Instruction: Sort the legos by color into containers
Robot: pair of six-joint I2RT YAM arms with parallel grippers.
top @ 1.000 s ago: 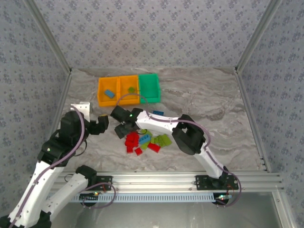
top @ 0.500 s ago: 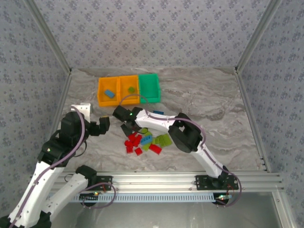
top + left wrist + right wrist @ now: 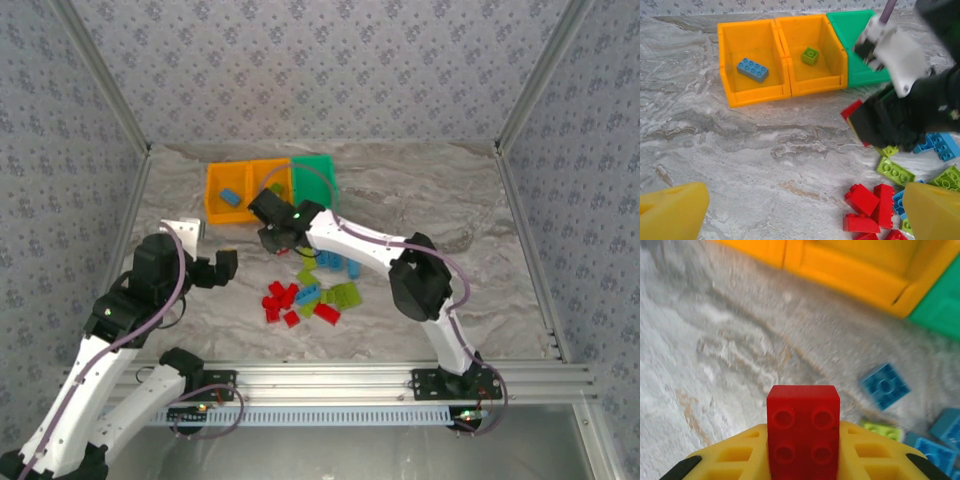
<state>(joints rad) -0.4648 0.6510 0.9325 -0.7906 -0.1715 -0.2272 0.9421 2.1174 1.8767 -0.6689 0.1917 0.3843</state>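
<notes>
A: Right gripper (image 3: 802,457) status?
B: Closed on a small red four-stud plastic brick (image 3: 802,415), held just in front of the row of open plastic bins (image 3: 270,185).
A: Why there?
B: Left orange bin (image 3: 760,96) has a blue brick (image 3: 752,69), middle orange bin (image 3: 817,86) a lime brick (image 3: 810,55). Red likely goes in the green bin (image 3: 862,75).
A: Left gripper (image 3: 800,215)?
B: Wide open, holding nothing. Hangs beside the loose pile of bricks (image 3: 310,295), probably leaving the right arm room.
</notes>
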